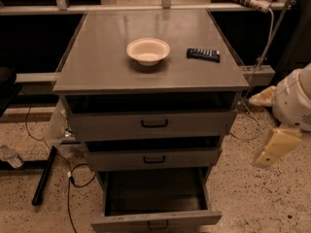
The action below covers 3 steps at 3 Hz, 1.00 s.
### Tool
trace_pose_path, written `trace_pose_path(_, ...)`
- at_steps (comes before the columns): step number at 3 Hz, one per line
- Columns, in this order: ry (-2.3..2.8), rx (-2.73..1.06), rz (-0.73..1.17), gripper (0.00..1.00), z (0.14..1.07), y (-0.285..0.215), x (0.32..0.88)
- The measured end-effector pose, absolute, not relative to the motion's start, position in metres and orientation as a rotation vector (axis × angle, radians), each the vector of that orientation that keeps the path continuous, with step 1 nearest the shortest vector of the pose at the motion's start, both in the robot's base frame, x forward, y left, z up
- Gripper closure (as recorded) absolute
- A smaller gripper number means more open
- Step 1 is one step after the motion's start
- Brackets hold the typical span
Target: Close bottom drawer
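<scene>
The bottom drawer [155, 219] of the grey metal cabinet [150, 67] is pulled far out at the lower edge of the view, showing its dark interior and a small black loop handle [158, 224]. The two drawers above it, the top drawer [153, 124] and the middle drawer [154, 158], each stand a little way out. My gripper [276, 148] is a cream-coloured piece hanging below the white arm [294, 101] at the right. It is beside the cabinet a little above the height of its top, apart from all the drawers and holding nothing.
A white bowl [148, 50] and a dark blue wrapped snack bar lie on the cabinet top. Cables [73, 178], a black bar [43, 176] and a plastic bottle [9, 156] lie on the speckled floor at the left.
</scene>
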<state>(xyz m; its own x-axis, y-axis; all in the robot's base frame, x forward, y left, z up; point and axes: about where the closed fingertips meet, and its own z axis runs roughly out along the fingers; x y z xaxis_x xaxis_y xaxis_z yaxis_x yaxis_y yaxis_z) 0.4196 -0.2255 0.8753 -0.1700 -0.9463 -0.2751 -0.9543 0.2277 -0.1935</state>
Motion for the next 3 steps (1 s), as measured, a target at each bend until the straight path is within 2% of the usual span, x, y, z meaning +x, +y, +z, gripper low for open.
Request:
trace_pose_path(2,1.980,-1.762,0.154,0.65,0.787,-0.219,0.407)
trace_pose_path(3,1.962,-1.774,0.145,0.88,0.787,-0.218,0.408)
